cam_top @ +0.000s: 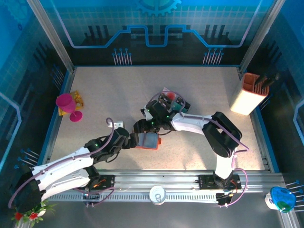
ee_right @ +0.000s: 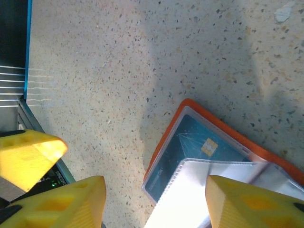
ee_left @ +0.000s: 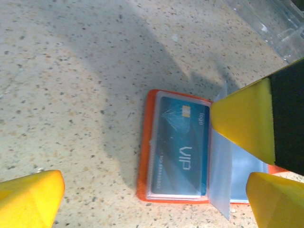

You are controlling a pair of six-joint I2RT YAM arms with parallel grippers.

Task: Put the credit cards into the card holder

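Note:
The orange card holder (cam_top: pixel 154 141) lies open on the table, just in front of both grippers. A teal credit card (ee_left: pixel 180 147) marked VIP sits inside its clear left pocket, and a clear sleeve page (ee_left: pixel 219 166) stands up at the fold. My left gripper (ee_left: pixel 152 206) hovers open at the holder's left edge, its jaws wide apart and holding nothing. My right gripper (ee_right: pixel 156 206) is open above the raised sleeve (ee_right: pixel 204 190), one yellow pad (ee_left: pixel 242 121) close to the page. More cards, one white with a red blob (cam_top: pixel 165 98), lie in a clear tray (cam_top: pixel 183 105) behind.
A pink goblet (cam_top: pixel 66 103) and a yellow item (cam_top: pixel 78 99) stand at the left edge. A white and orange utensil holder (cam_top: pixel 249 95) is at the back right. A small white piece (cam_top: pixel 117 124) lies by the left arm. Rails (ee_right: pixel 14 80) bound the table.

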